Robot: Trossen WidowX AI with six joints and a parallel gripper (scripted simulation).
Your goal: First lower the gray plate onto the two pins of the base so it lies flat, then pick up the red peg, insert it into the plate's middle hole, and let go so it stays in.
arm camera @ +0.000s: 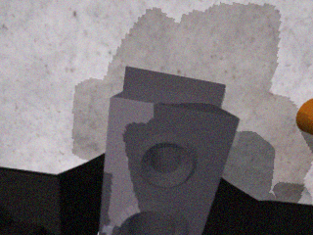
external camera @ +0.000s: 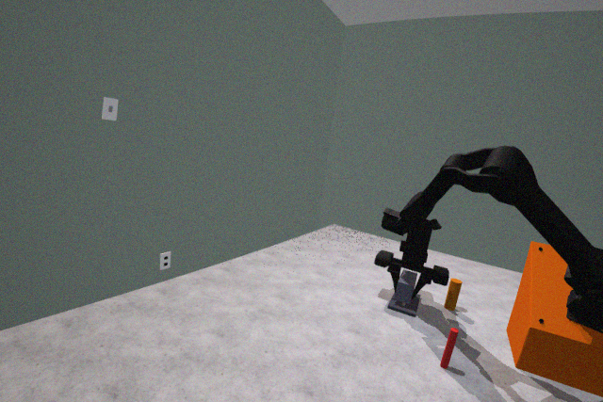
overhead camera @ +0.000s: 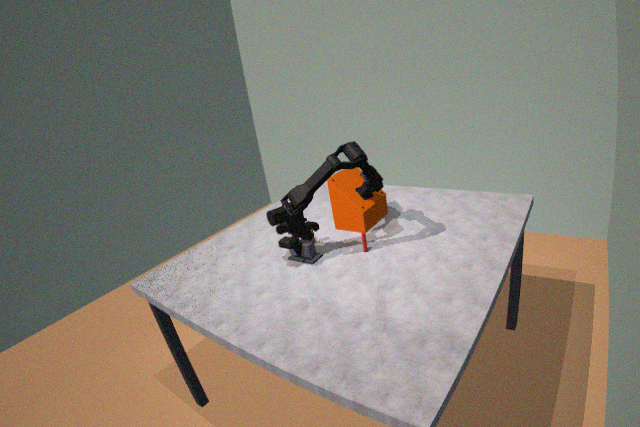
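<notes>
The gray plate (overhead camera: 308, 248) (external camera: 407, 284) (arm camera: 147, 196) is between the fingers of my gripper (external camera: 405, 291) (arm camera: 154, 155), which is shut on it. It looks steeply tilted, with its lower end at or just over the dark gray base (overhead camera: 298, 258) (external camera: 401, 309) (arm camera: 171, 87). Two round holes show on its face in the wrist view, the lower one cut off by the frame. The base's pins are hidden, and whether they are in the holes cannot be told. The red peg (overhead camera: 364, 242) (external camera: 448, 348) stands upright on the table, apart from the gripper.
An orange cylinder (external camera: 452, 294) (arm camera: 306, 117) stands beside the gripper, to the right in the wrist view. A large orange block (overhead camera: 348, 210) (external camera: 545, 290) stands by the arm's foot, behind the red peg in the top view. The arm's shadow falls across the table (overhead camera: 361, 319) (external camera: 243, 329).
</notes>
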